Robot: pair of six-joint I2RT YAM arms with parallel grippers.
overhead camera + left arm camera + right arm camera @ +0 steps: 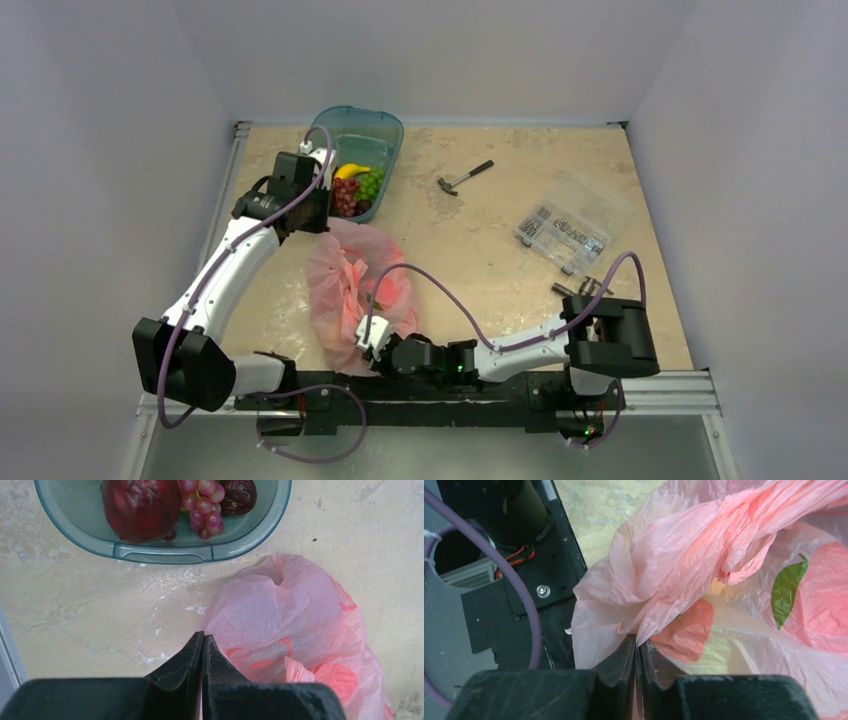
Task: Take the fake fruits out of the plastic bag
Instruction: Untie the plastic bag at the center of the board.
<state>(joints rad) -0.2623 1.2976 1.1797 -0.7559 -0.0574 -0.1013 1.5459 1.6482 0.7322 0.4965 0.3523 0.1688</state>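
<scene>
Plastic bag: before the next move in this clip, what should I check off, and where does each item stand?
1. Right end effector holds the plastic bag: ok, shut on a bunched fold at the bag's near end.
2. Left end effector ready to pick: not ok, its fingers are shut at the bag's far edge. I cannot tell whether they pinch any film.
3. Teal tray has room: ok, the fruits fill only its near half.
4. More fruits inside the bag: cannot tell, the red and green patches may be print.
5. Hammer and parts box lie apart from the bag: ok.
</scene>
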